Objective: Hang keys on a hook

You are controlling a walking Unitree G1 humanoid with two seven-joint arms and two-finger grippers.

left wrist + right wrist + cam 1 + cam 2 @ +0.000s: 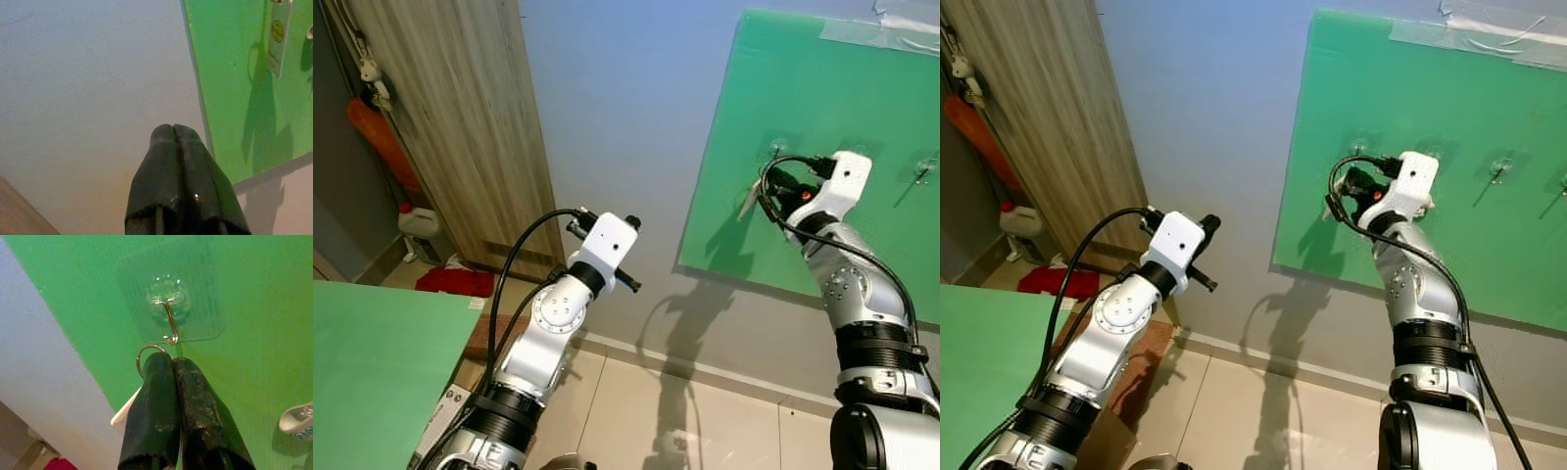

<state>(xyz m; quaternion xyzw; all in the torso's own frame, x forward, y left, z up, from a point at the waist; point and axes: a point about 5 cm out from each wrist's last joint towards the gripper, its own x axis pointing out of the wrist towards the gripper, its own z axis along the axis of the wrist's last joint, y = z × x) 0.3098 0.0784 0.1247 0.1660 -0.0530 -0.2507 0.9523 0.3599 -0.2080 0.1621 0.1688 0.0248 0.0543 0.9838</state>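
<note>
Even indoor light leaves both eye views bright and fairly sharp, the arms throwing soft dark shadows on the pale wall and green board. The wrist views are softer: the near black fingers blur, with small glints on their gloss, while the clear hook shows crisp

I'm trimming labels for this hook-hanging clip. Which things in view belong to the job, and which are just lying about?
Part of the job:
- right gripper, shut on the key ring
- hook just above the ring
- green board carrying the hooks

Lying about:
- left gripper, shut, idle
- wooden door
- white bottle
- red cloth
</note>
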